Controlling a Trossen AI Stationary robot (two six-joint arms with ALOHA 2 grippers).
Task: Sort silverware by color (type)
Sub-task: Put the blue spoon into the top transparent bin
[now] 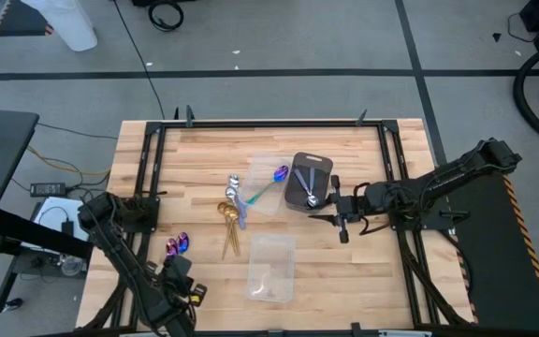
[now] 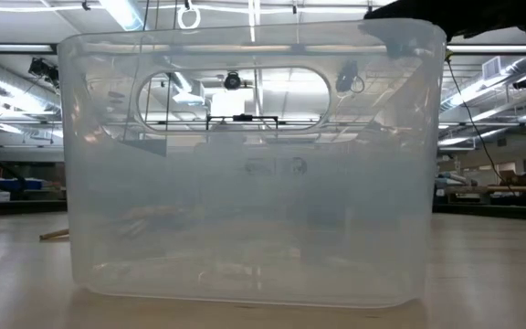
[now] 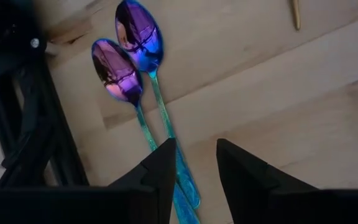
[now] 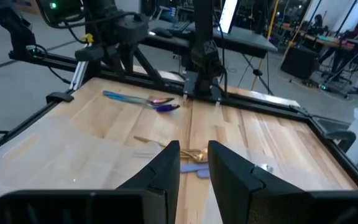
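Sorting looks partly done: silver spoons (image 1: pixel 311 183) lie in the dark tray (image 1: pixel 298 163), while gold spoons (image 1: pixel 229 225) and two purple spoons (image 3: pixel 129 62) remain on the surface (image 1: pixel 204 150). Left gripper (image 3: pixel 194 155) hovers over the purple pair, jaws narrowly apart; right gripper (image 4: pixel 192 155) waits beside the tray, jaws likewise empty.

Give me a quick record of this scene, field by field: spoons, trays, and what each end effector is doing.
purple-blue spoons: two side by side on the table near the left end effector; another purple-blue spoon in a clear tray
gold spoons: on the table, centre
dark grey tray: holds silver spoons
left end effector: open, over the pair's teal handles
right end effector: open, beside the dark grey tray, holding nothing
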